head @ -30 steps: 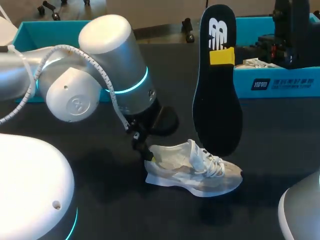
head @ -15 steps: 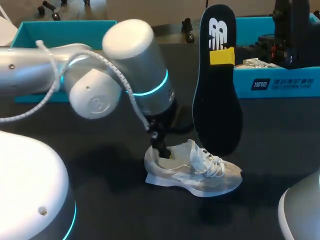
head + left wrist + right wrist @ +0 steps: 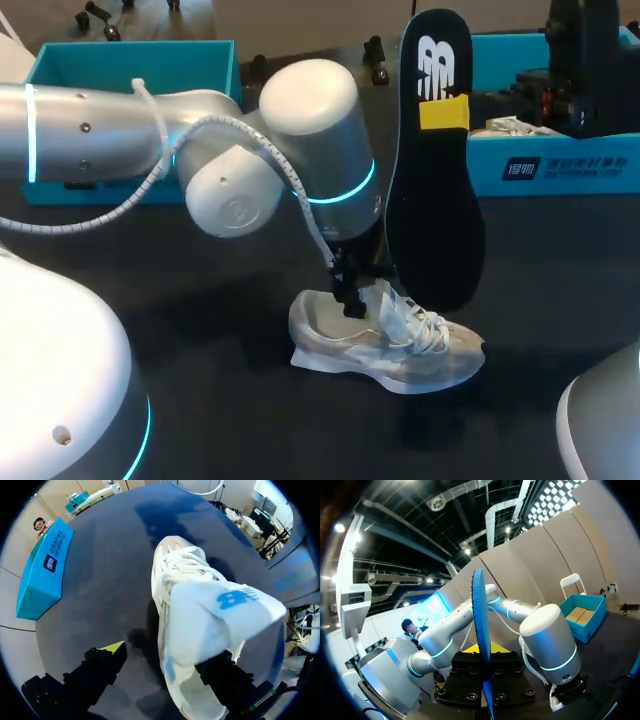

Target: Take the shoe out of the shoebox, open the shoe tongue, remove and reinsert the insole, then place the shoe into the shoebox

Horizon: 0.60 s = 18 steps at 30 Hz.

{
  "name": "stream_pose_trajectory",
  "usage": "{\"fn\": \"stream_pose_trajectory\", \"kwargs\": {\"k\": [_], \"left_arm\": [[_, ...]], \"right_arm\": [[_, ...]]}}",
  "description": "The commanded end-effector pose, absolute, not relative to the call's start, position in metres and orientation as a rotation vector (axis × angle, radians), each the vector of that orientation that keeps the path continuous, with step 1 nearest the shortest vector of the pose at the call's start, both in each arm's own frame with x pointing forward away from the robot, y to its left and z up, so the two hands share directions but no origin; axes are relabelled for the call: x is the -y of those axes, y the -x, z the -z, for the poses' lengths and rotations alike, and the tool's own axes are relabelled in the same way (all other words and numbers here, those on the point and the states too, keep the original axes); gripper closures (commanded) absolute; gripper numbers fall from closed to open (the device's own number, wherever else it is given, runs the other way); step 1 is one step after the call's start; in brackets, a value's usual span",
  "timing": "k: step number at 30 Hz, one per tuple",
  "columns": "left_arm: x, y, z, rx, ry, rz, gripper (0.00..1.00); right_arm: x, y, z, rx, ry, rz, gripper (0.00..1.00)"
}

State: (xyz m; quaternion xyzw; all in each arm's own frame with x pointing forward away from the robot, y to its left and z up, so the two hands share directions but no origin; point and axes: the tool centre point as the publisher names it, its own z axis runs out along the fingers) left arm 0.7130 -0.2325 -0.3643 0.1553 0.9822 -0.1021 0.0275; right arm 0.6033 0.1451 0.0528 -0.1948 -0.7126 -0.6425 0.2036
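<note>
Left end effector (image 3: 165, 655) is set wide across the shoe (image 3: 385, 345), which lies on its sole on the desk (image 3: 180, 320). One finger sits inside the collar under the tongue (image 3: 220, 615), propping it up. The yellow-tipped finger (image 3: 112, 647) is outside, clear of the upper. Judged purpose: hold the mouth open. Right end effector (image 3: 443, 113) clamps the insole (image 3: 435, 220) upright, its lower end just beyond the tongue, apparently staged for reinsertion.

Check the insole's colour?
The insole is black with a white logo; the head view shows it best.
</note>
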Motion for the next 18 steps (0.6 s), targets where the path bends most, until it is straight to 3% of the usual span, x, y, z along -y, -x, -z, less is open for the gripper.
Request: {"fn": "stream_pose_trajectory", "kwargs": {"k": [1,3,6,9,14,16,18], "left_arm": [[0.2348,-0.7125,0.3691,-3.033,-0.474,0.305,0.25],[0.2342,-0.7125,0.3702,-3.033,-0.471,0.301,0.35],[0.2333,-0.7121,0.3711,-3.033,-0.466,0.297,0.38],[0.2328,-0.7118,0.3723,-3.033,-0.464,0.294,0.4],[0.2323,-0.7119,0.3765,-3.044,-0.456,0.285,0.35],[0.2321,-0.7115,0.3775,-3.048,-0.455,0.283,0.43],[0.2314,-0.7103,0.3781,-3.05,-0.458,0.283,0.67]], "right_arm": [[-0.1487,-0.6071,-0.0534,1.99,0.541,1.785,1.0],[-0.1487,-0.6071,-0.0534,1.99,0.541,1.785,1.0],[-0.1487,-0.6071,-0.0534,1.99,0.541,1.785,1.0],[-0.1487,-0.6071,-0.0534,1.99,0.541,1.785,1.0],[-0.1487,-0.6071,-0.0534,1.99,0.541,1.785,1.0],[-0.1487,-0.6071,-0.0534,1.99,0.541,1.785,1.0],[-0.1487,-0.6071,-0.0534,1.99,0.541,1.785,1.0]]}}
